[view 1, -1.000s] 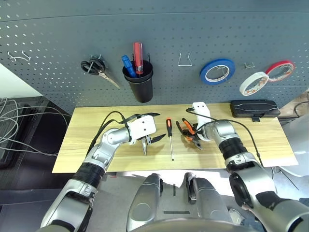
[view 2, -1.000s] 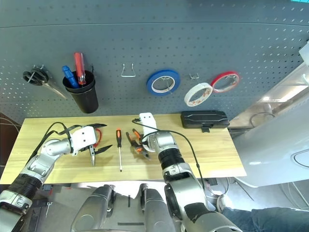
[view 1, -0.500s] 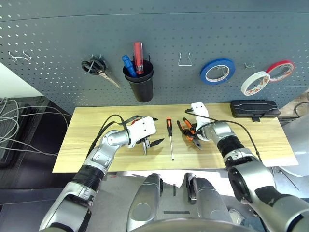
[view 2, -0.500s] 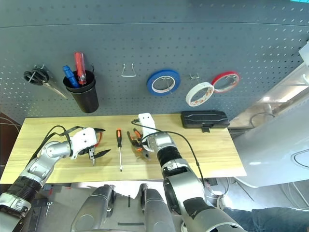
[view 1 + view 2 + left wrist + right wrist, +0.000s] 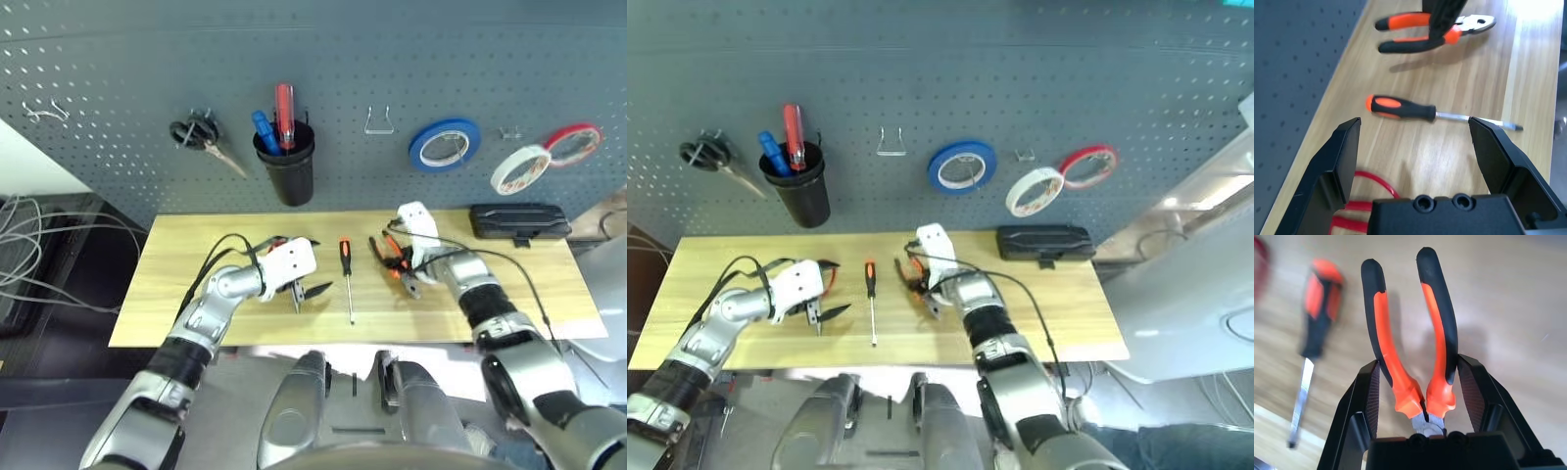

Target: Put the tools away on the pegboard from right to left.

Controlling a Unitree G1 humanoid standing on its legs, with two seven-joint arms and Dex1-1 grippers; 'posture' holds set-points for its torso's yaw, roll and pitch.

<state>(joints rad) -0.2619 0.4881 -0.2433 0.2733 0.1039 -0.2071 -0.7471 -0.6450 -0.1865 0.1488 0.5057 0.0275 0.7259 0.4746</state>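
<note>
The orange-and-black pliers [image 5: 1410,347] sit just above the wooden table [image 5: 196,245], right of centre, with my right gripper [image 5: 404,276] closing on their handles near the joint. The slim screwdriver [image 5: 346,269] lies on the table between my two grippers. My left gripper [image 5: 308,294] hovers open to its left, nothing between the fingers. The red-handled scissors [image 5: 1371,196] lie under and behind that gripper, mostly hidden. On the pegboard [image 5: 118,59] the white tape roll [image 5: 516,168] hangs at the right.
Blue tape [image 5: 443,144] and red tape [image 5: 573,144] hang beside the white roll. A bare hook [image 5: 379,120], a black cup [image 5: 285,171] with two screwdrivers and black-handled scissors [image 5: 201,137] hang further left. A black case [image 5: 517,220] lies at the table's back right.
My right gripper has shifted slightly to the right with the pliers between its fingers. The left gripper has barely moved. The whole view has shifted a little.
</note>
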